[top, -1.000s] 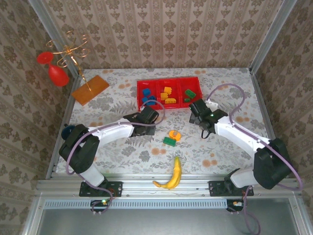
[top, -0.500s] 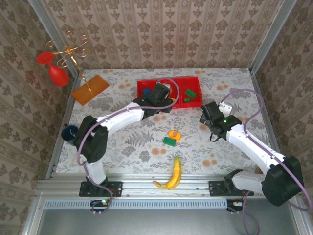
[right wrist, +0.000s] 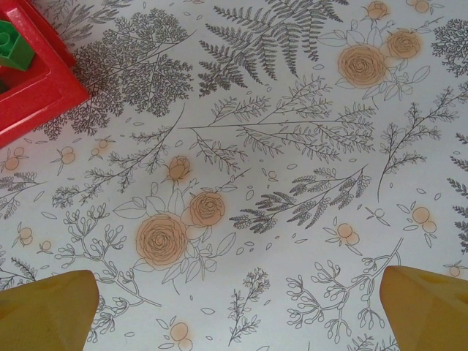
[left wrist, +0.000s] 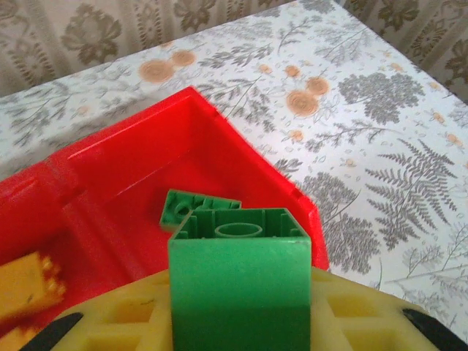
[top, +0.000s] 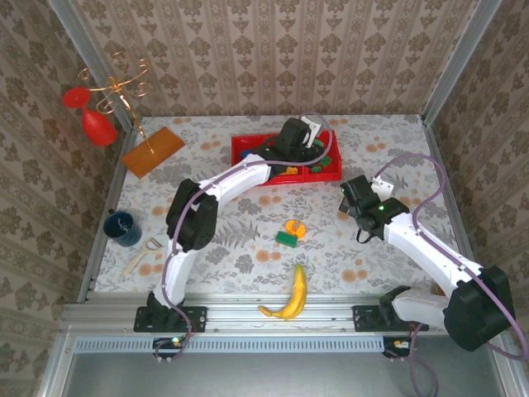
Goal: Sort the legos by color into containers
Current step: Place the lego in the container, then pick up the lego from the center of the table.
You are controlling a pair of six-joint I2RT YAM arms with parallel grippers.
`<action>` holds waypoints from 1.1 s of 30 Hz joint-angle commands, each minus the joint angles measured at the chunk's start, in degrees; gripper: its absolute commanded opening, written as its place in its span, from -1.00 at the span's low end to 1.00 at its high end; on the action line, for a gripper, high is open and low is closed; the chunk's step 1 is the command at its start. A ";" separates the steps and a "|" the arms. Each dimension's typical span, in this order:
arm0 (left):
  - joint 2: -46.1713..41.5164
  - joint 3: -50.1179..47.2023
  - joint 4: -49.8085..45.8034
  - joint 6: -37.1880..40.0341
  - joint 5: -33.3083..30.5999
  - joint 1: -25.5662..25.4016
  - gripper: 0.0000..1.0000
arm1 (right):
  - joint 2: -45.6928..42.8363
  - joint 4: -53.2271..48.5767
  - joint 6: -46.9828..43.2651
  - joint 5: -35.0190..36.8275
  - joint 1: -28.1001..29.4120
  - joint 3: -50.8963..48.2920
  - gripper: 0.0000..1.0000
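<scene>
Left hand (left wrist: 238,333) clamped on a green lego (left wrist: 238,281) over the red tray (left wrist: 219,121) end compartment, second green lego (left wrist: 196,206) just below; right hand (right wrist: 238,307) spread apart above bare counter (right wrist: 292,146); judged left to sort: orange lego (top: 294,225) and loose green lego (top: 286,239), well on the near side of the left hand.

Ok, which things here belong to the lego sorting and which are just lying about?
Job in hand: red tray; held green lego; loose orange lego; loose green lego.
Lying about: banana; dark blue cup; orange board; red glasses.
</scene>
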 commanded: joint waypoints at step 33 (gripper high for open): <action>3.31 18.89 -11.77 2.83 3.99 2.43 0.58 | -4.25 0.44 -1.91 -2.91 -0.09 -1.11 1.00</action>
